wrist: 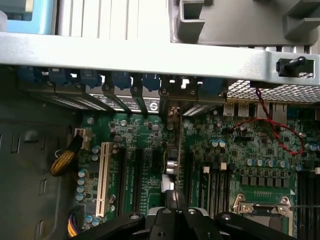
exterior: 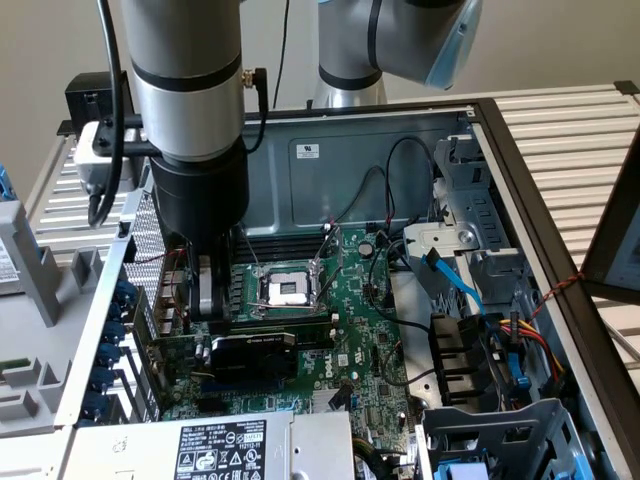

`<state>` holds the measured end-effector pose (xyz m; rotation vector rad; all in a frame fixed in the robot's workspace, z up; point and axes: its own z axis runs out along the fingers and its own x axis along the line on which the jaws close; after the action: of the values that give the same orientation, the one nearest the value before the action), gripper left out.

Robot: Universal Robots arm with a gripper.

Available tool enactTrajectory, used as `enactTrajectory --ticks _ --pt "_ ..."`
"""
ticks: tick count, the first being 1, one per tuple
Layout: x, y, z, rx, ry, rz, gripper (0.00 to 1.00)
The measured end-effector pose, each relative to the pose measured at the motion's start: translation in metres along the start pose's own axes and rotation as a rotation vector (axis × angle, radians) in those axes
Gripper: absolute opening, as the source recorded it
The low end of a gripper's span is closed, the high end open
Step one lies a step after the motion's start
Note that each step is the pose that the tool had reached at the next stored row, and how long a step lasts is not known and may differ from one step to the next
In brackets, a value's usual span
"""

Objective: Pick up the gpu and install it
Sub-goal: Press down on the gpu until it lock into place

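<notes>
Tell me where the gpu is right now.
In the exterior view the gpu stands on the motherboard inside the open case, just below the CPU socket, directly under the shut tool.

Big green board [exterior: 370, 330]: it lies flat inside the open computer case [exterior: 400, 150].
Silver chip socket [exterior: 287, 290]: it sits on the big green board, near the middle.
Blue flat cable [exterior: 455, 285]: it runs beside the big green board, toward the exterior view's right.
White sticker [exterior: 220, 445]: it is on the gray box just in front of the big green board.
White slot [wrist: 105, 177]: it stands on the big green board, next to the long black slots [wrist: 137, 180].
Red wire [wrist: 272, 130]: it loops over the big green board.
</notes>
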<state>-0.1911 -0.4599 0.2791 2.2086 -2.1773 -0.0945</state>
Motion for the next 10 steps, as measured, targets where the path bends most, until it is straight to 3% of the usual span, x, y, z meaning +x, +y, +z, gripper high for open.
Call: enactTrajectory --ticks 3,10 --pt "0.0000 -0.0002 0.0024 0.0056 0.0030 0.000 0.11" --pt "-0.0040 0.0031 0.0066 0.0133 0.0034 0.000 0.11"
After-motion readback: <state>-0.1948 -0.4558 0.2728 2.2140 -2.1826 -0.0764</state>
